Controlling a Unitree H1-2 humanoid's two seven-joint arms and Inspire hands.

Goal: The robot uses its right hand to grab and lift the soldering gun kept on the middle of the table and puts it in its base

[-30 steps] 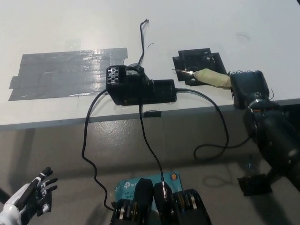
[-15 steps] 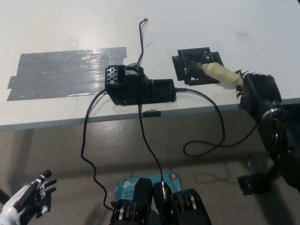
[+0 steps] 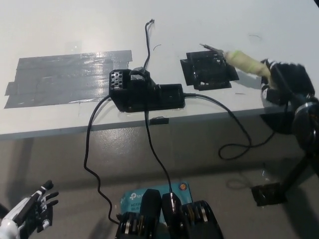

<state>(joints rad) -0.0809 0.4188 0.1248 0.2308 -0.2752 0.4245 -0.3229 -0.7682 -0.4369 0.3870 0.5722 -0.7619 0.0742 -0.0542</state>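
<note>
My black right hand (image 3: pixel 285 82) is shut on the soldering gun (image 3: pixel 242 61), holding it by the rear of its pale yellowish handle at the table's right edge. The gun is tilted, its metal tip up and to the left, over the back edge of the black square base (image 3: pixel 207 71). Whether the tip touches the base I cannot tell. The gun's black cord (image 3: pixel 234 134) hangs in a loop below the table edge. My white left hand (image 3: pixel 27 211) rests at the lower left, below the table, fingers apart.
A black soldering station box (image 3: pixel 144 92) sits mid-table near the front edge, with cables (image 3: pixel 94 164) running down over the edge. Grey tape strips (image 3: pixel 70 77) cover the table's left part. A loose wire (image 3: pixel 148 42) lies behind the box.
My right hand has moved up with the gun. The tip has risen from the base's left side to above its back edge. The view shifted slightly.
</note>
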